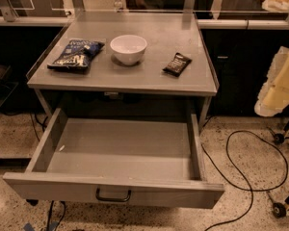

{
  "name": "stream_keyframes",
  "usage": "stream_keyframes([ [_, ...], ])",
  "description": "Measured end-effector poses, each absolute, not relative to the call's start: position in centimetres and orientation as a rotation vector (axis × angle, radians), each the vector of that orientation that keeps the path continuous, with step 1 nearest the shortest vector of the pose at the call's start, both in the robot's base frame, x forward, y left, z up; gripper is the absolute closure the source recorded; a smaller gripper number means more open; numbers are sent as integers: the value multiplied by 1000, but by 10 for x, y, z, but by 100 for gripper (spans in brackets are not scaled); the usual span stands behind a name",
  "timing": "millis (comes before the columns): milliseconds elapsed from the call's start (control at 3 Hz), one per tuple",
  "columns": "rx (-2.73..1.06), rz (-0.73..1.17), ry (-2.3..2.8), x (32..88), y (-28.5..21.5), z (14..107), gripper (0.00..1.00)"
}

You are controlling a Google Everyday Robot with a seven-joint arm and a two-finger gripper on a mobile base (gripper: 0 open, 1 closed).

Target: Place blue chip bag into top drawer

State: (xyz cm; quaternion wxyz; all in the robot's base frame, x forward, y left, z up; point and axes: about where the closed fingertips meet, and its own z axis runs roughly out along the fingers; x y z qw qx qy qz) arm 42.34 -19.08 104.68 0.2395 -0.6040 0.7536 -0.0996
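The blue chip bag lies flat on the left of the grey table top, just left of a white bowl. The top drawer is pulled fully out below the table, with its dark curved handle at the front centre and nothing visible inside but a small speck. My gripper shows as a pale yellowish shape at the right edge, well above the table and well apart from the bag and the drawer.
A small black-brown bar packet lies on the table's right side. A black cable loops on the speckled floor right of the drawer. Caster wheels of a cart stand at the far right. Dark cabinets flank the table.
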Motion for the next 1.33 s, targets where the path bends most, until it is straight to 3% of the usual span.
stream_keyframes([
  [333, -1645, -285, 2046, 425, -188, 1050, 0],
  [1333, -1764, -309, 1967, 458, -77, 1040, 0],
])
